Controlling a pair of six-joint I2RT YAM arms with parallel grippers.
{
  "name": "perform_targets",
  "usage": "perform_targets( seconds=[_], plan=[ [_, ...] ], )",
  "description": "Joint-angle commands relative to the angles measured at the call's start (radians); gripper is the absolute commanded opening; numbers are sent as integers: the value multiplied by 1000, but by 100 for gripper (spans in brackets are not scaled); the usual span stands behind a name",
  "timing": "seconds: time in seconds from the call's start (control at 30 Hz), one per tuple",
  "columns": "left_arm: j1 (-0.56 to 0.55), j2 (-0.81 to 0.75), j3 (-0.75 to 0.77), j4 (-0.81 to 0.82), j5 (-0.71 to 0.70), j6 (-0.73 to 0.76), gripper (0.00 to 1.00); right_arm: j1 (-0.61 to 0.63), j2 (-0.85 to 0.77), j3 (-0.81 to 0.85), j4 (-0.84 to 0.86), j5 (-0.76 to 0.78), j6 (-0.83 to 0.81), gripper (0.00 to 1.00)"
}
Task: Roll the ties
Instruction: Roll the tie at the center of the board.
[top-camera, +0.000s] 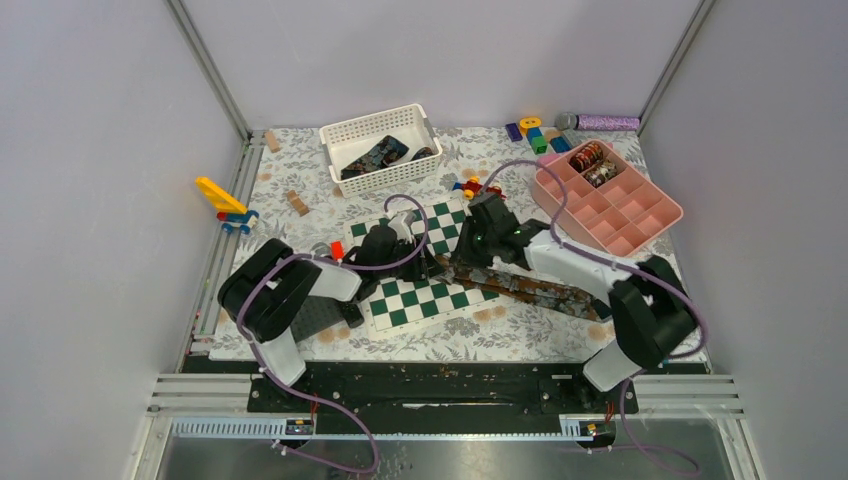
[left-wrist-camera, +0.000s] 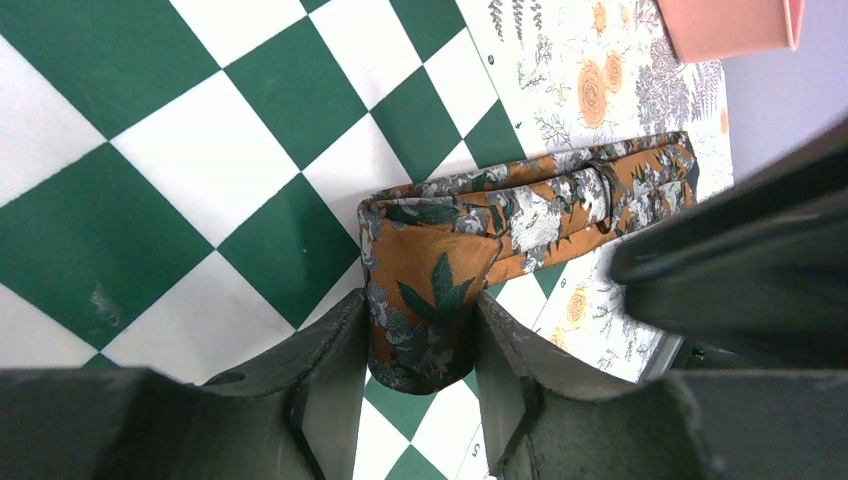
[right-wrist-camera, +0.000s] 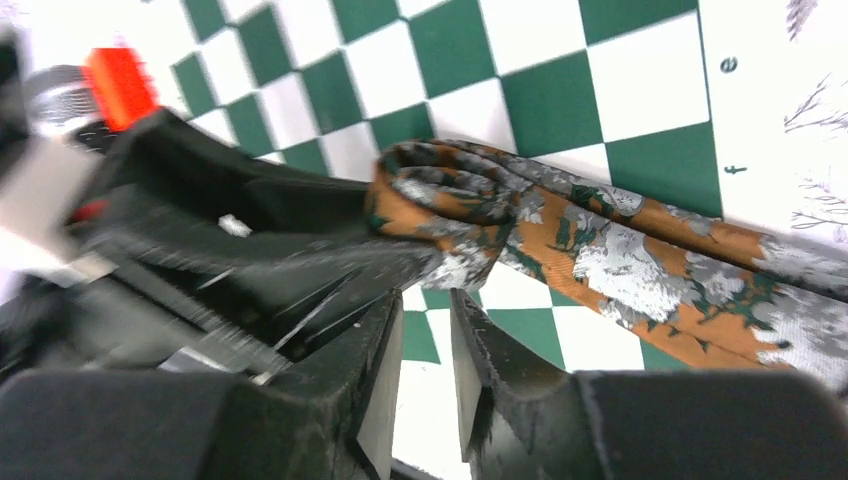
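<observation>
**Floral cloth, chess mat, one tie between two grippers**

Floral-printed cloth (top-camera: 300, 170) covers the table, with a green-and-white chess mat (top-camera: 400, 300) at its middle. Only the overhead view gives the whole layout. A white basket (top-camera: 340, 135) sits at 12 o'clock from the mat with dark ties (top-camera: 380, 155) inside. A pink compartment tray (top-camera: 660, 215) lies at 2 o'clock with coiled ties (top-camera: 590, 160) in its far cells. A yellow toy (top-camera: 222, 195) stands at 10 o'clock.

From above, the orange-and-grey tie (top-camera: 520, 285) lies flat. It runs from the mat's centre out toward 4 o'clock, across the mat's edge and onto the cloth. Both arms meet over its inner end, and their bulk hides the fingers there.

The left wrist camera fills that gap. The tie's end (left-wrist-camera: 520, 215) is folded back on itself over a green square. The left gripper (left-wrist-camera: 418, 300) has that fold between its fingers (left-wrist-camera: 340, 360), which touch it on both sides. A corner of the pink tray shows at 1 o'clock.

The right wrist camera, blurred, sees the same fold (right-wrist-camera: 620, 250) from the other side. The right gripper (right-wrist-camera: 425, 300) has its fingers slightly apart, with bare mat showing in the narrow gap. It holds nothing, and the fold lies just beyond its tips toward 12 o'clock. The left gripper appears large here, reaching in from 9 o'clock to the fold.
</observation>
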Motion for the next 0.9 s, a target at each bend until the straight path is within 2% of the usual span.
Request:
perform_targets(
  seconds=[0.0,0.33,0.63,0.87],
  plan=[
    [-7,-86,54,-89,-56,33,40,-47,-198,85,-54,-32,-103,33],
    [-26,-150,175,-426,-279,129,39,-96,-424,45,-141,28,-153,37],
    [-63,-161,263,-616,-500,181,38,-113,-476,-8,-155,50,-172,38],
    [-123,-117,389,-799,-686,232,38,-117,-510,-18,-169,49,-166,38]
  ],
)
